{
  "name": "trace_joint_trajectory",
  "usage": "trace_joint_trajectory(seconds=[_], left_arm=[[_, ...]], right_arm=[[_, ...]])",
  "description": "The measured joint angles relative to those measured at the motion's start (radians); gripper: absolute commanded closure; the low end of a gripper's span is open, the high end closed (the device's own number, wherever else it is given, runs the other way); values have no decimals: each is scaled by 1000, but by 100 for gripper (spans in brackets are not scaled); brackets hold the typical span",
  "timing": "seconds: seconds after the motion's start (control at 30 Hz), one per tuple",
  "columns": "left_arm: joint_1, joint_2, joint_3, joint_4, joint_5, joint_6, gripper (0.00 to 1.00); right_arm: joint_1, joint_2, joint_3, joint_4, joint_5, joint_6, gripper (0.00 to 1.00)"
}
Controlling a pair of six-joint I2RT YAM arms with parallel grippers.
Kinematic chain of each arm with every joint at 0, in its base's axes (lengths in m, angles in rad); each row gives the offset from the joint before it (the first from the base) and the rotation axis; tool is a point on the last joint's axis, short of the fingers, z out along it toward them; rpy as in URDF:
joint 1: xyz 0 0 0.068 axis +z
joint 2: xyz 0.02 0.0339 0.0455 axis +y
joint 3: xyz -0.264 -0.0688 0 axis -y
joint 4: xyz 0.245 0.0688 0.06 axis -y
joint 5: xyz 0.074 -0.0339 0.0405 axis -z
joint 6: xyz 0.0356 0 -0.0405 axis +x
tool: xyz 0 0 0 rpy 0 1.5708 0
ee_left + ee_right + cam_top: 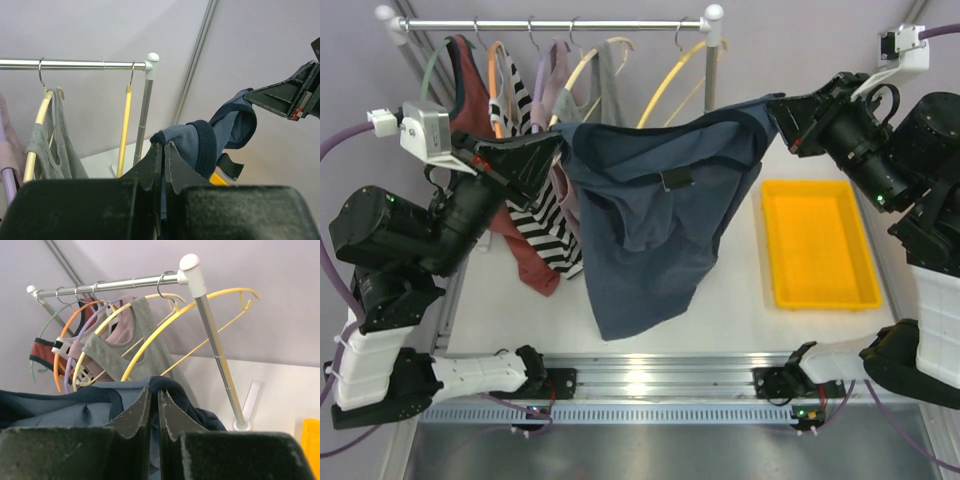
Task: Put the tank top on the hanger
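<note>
A slate-blue sleeveless fabric tank top (650,200), judged light, limp and best gripped at its trimmed edges, is held stretched between the left gripper (556,142) and right gripper (773,106), both clamped on it, on the near side of the thin curved bright-yellow hanger (667,84) at the right end of the metal rail (550,22).

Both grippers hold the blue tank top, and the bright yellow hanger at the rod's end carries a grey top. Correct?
No: the right wrist view shows the bright yellow hanger empty; the grey top hangs on the paler hanger beside it.
</note>
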Motion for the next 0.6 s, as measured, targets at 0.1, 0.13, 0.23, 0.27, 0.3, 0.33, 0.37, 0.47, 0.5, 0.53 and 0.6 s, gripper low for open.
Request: trace_joint_trajectory(seconds=[0.1, 0.13, 0.23, 0.27, 0.3, 0.33, 0.37, 0.47, 0.5, 0.53, 0.6], left_arm=[[0, -5, -2, 0, -1, 3, 100], [0, -12, -16, 4, -2, 0, 100], [0, -53, -104, 14, -8, -23, 100], [0, -74, -154, 16, -11, -39, 100], [0, -96, -204, 11, -12, -55, 100], [0, -118, -267, 22, -13, -81, 100], [0, -146, -337, 28, -13, -107, 100], [0, -241, -594, 22, -9, -220, 100], [0, -266, -661, 15, -2, -254, 100], [0, -294, -755, 24, 5, -302, 100], [0, -343, -923, 10, 30, -393, 100]], right_arm=[[0, -23, -50, 9, 10, 0, 100], [0, -36, -77, 8, 14, 1, 100], [0, -111, -236, 30, 22, 19, 100], [0, -148, -311, 27, 23, 31, 100], [0, -183, -388, 27, 24, 43, 100], [0, -229, -486, 48, 26, 61, 100], [0, -274, -584, 47, 27, 81, 100], [0, -408, -874, 41, 23, 151, 100], [0, -462, -988, 44, 16, 183, 100], [0, -501, -1074, 37, 10, 211, 100], [0, -577, -1242, 21, -15, 266, 100]])
